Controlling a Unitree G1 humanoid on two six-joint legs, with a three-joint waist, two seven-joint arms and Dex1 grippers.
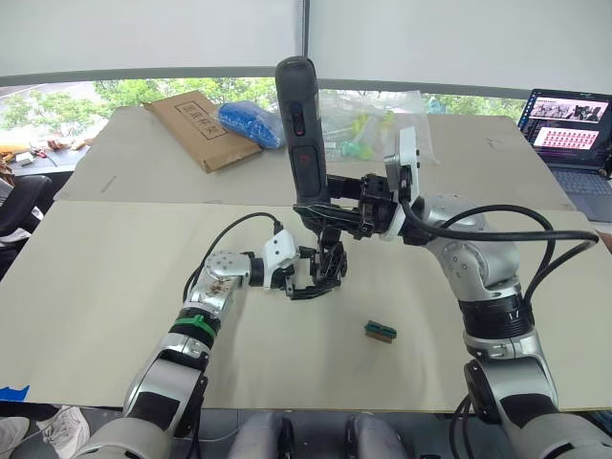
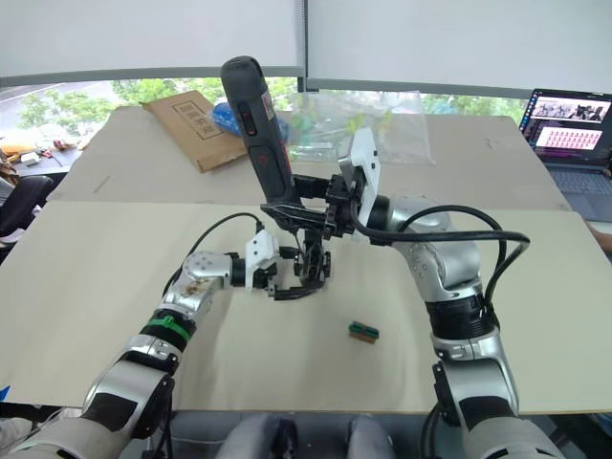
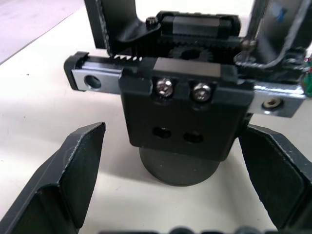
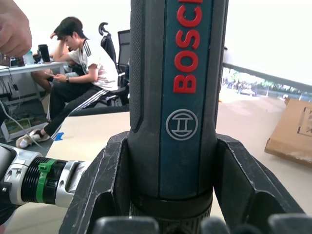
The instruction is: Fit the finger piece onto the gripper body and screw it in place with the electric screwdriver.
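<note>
The right gripper [image 1: 330,206] clamps the screwdriver [image 1: 303,129] upright over the body [image 1: 328,266]. The left gripper [image 1: 304,277] brackets it, fingers apart. Best keep the bit square on the screw.

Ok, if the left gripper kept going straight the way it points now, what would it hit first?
Probably the small black mechanical gripper body: it sits dead ahead, between the left gripper's open black fingers, with little room left.
</note>
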